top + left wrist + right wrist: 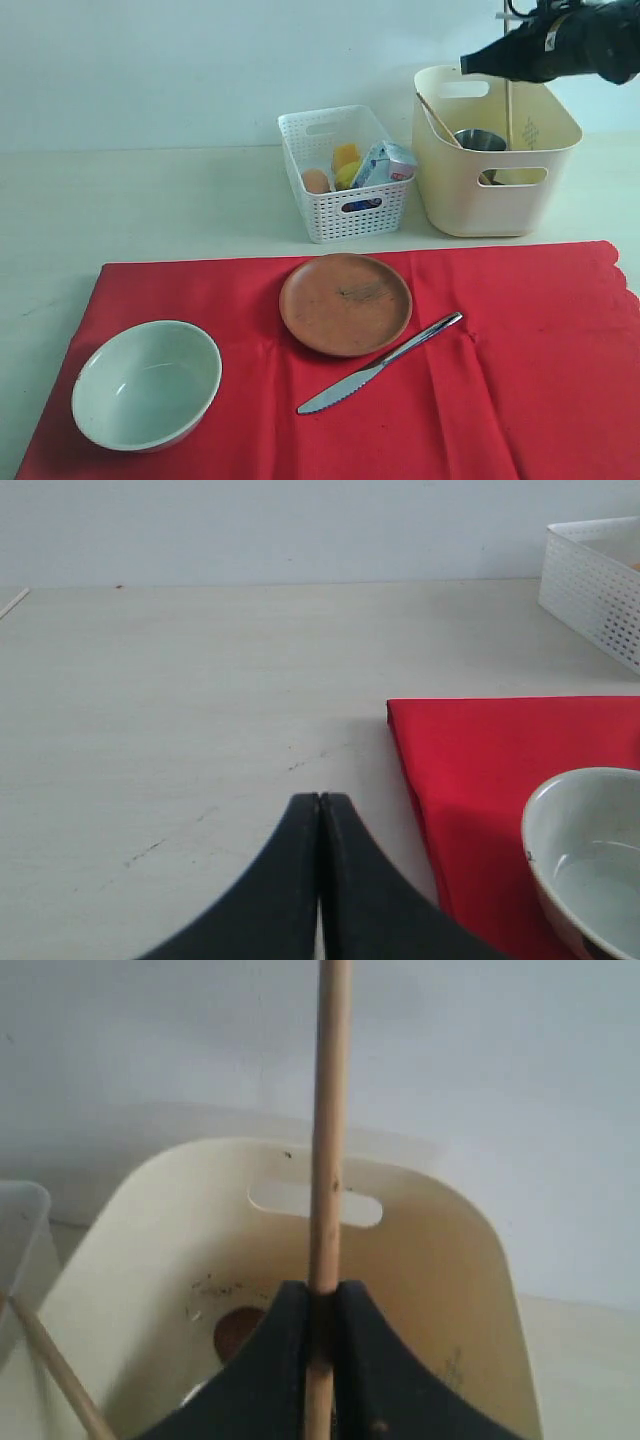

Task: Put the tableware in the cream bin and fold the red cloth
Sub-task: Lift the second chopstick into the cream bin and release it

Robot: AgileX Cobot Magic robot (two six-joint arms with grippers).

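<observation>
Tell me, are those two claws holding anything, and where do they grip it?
The right gripper pinches a wooden stick, apparently a chopstick, partway along its length, upright over the cream bin. The left gripper is shut on nothing.

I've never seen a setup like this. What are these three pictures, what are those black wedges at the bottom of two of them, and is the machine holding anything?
It is a robot with two arms. One picture looks at the whole table; the other two come from cameras on the arms' wrists, so the black wedges are each arm's fingers. The left gripper is shut on nothing, well above the bare table. The right gripper pinches a chopstick upright over the cream bin, which already holds a steel cup and another wooden stick. On the red cloth lie a bowl, a plate and a knife. The white basket holds food.
</observation>
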